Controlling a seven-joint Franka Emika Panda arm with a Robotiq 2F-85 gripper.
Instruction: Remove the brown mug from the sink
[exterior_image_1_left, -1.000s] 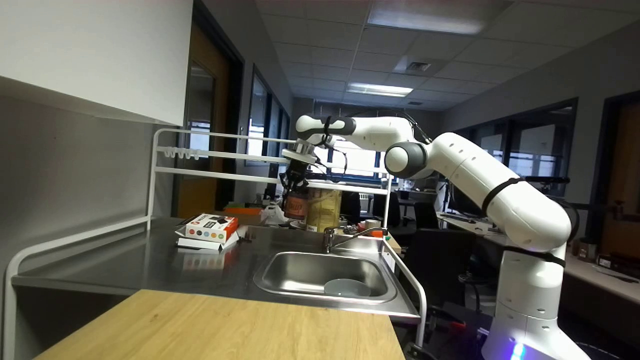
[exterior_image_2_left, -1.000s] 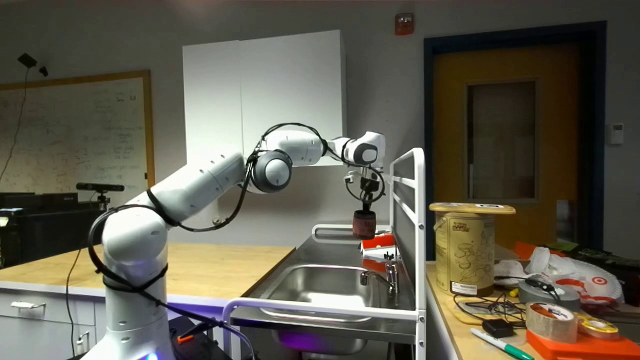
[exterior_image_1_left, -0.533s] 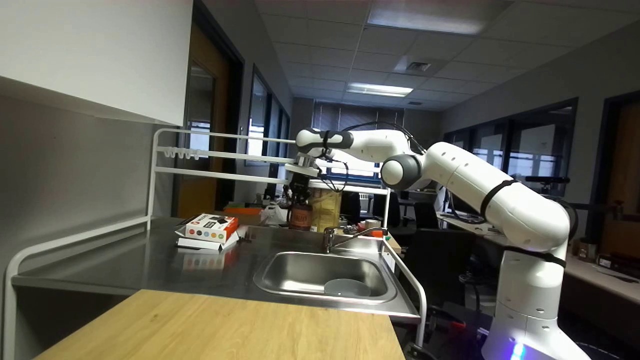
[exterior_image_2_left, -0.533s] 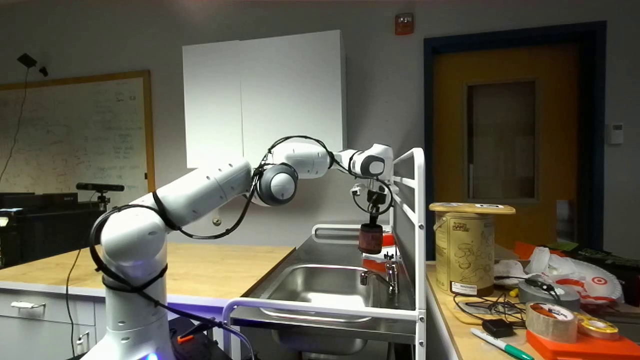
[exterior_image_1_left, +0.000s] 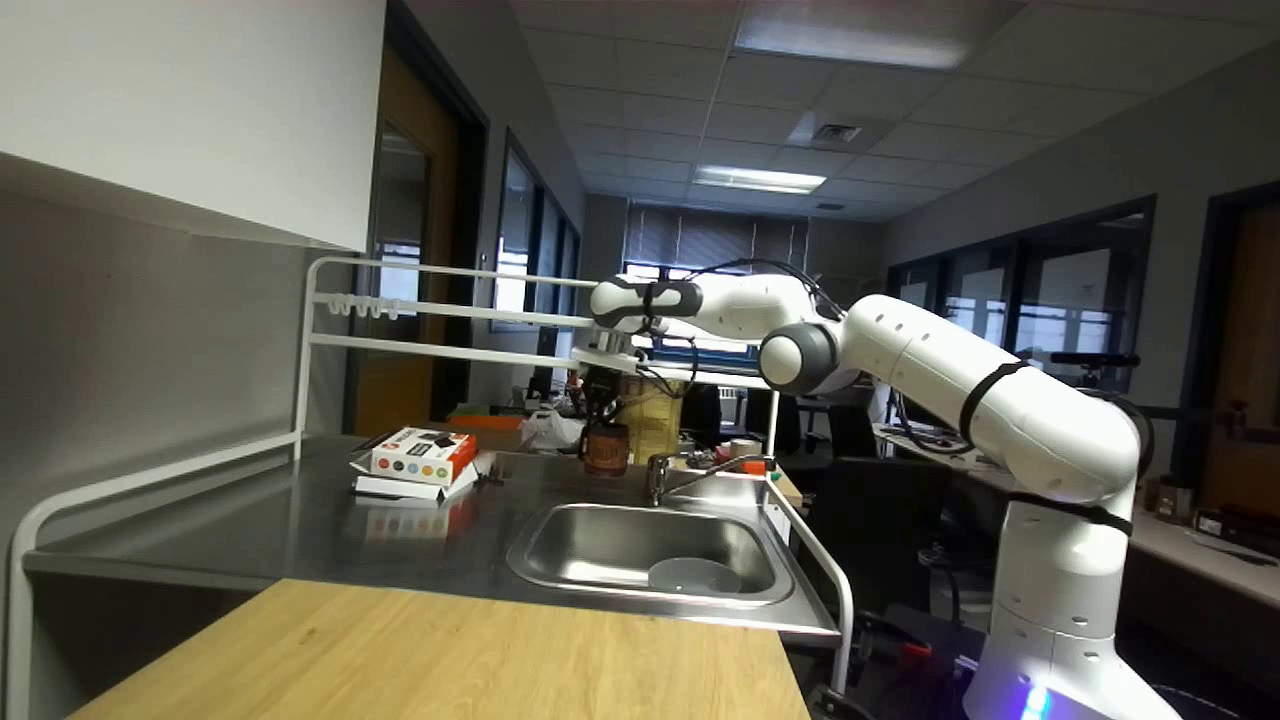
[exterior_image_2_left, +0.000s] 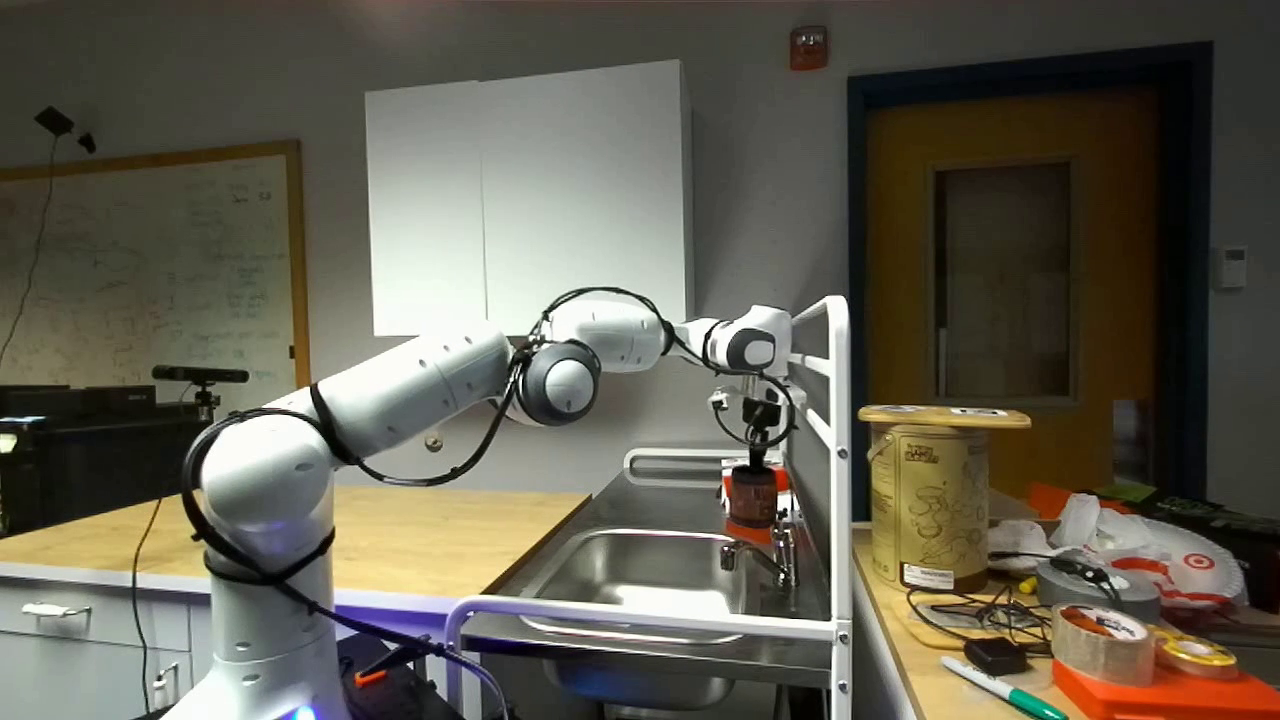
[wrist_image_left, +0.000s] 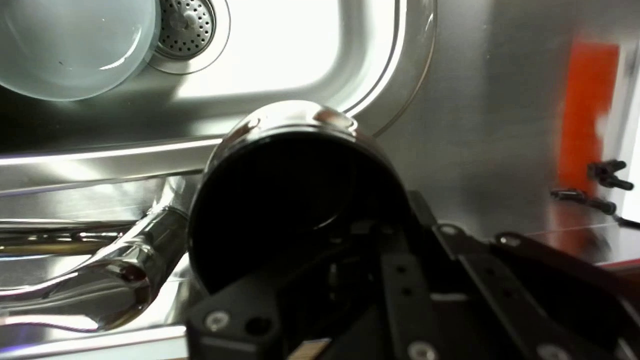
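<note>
Gripper: jaws drawn nearly together, pinching the wall of the brown mug; dark on dark in the wrist view, so exact contact unresolved. Mug hangs roughly upright, mouth up, out of the sink though overlapping its corner in the wrist view. Base looks just above the counter; touch not confirmed in either exterior view. Judged step: set-down, removal nearly complete.

Risks, nearest first:
- One-sided grip on a smooth-looking wall. Base meeting anything off-centre could pivot the mug or slide it out.
- Height hard to read. Letting go too early, before the base is down, would drop it.
- Faucet just beside the mug in the wrist view. Drift that way would knock it.
- Lowered where it is, base might straddle the sink rim, tip on release and roll back in, perhaps onto the pale dish by the drain.
- Robot's wrist near the white rack in an exterior view, true gap unclear. Reaching farther back could bump it.
- Box well along the counter. Only a long sideways overshoot should reach it.
- Yellow canister beyond the rack, likely out of play.
</note>
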